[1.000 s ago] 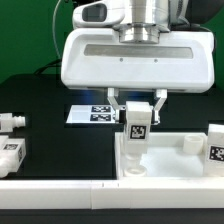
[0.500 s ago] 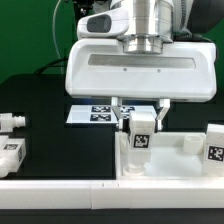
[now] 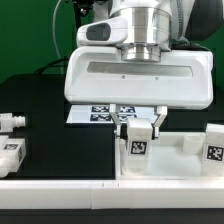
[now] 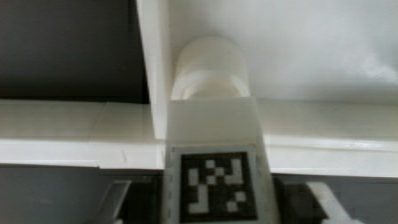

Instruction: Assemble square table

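The gripper (image 3: 138,131) is clenched on a short white leg (image 3: 137,150), with its fingers (image 3: 159,122) pressed against the leg's two sides. The held leg stands upright, and its black-and-white tag faces the exterior camera just below the fingertips.

Directly under the gripper lies the square tabletop (image 3: 176,166), a white tray with a raised rim. It reaches from beneath the gripper toward the exterior view's right. The held leg's lower end comes down at the tray's corner, though the pictures do not show whether it is seated there.

In the wrist view the same leg (image 4: 214,110) runs away from the camera with its tag close by. Its rounded far end lies against the tabletop's white rim (image 4: 71,125).

A second tagged leg (image 3: 215,146) stands well to the gripper's side, at the far edge of the tray on the exterior view's right. Two more legs (image 3: 10,123) (image 3: 10,156) lie on the black table (image 3: 40,95), well apart from the gripper on the exterior view's left.

Behind the gripper the marker board (image 3: 92,113) lies flat on the table. A long white bar (image 3: 55,187) runs along the near edge, in front of the gripper.
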Controlling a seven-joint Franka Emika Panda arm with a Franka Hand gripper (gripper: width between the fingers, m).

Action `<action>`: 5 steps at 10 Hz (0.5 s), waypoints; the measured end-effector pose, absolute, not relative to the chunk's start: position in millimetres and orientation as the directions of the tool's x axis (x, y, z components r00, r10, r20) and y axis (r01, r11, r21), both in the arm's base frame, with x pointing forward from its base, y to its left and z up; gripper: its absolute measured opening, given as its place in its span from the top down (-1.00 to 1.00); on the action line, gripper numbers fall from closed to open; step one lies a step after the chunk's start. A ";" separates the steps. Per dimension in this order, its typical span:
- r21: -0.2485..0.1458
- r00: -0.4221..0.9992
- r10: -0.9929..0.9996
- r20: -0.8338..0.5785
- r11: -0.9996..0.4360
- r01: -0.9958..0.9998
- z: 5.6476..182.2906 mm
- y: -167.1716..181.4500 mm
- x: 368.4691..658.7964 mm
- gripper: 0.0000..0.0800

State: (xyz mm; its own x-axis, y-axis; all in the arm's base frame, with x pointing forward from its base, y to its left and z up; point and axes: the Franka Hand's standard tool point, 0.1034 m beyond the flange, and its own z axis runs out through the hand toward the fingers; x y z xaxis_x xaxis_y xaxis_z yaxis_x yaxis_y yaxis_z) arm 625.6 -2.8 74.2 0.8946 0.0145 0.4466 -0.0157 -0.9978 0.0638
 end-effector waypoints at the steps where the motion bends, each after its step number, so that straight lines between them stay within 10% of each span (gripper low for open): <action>1: 0.066 0.892 0.016 0.452 -0.998 -0.016 74.1 -2.8 625.3 0.29; 3: 0.066 0.892 0.016 0.452 -0.998 -0.016 74.1 -2.7 625.4 0.29; 5: 0.066 0.892 0.016 0.452 -0.998 -0.016 74.1 -2.7 625.4 -0.50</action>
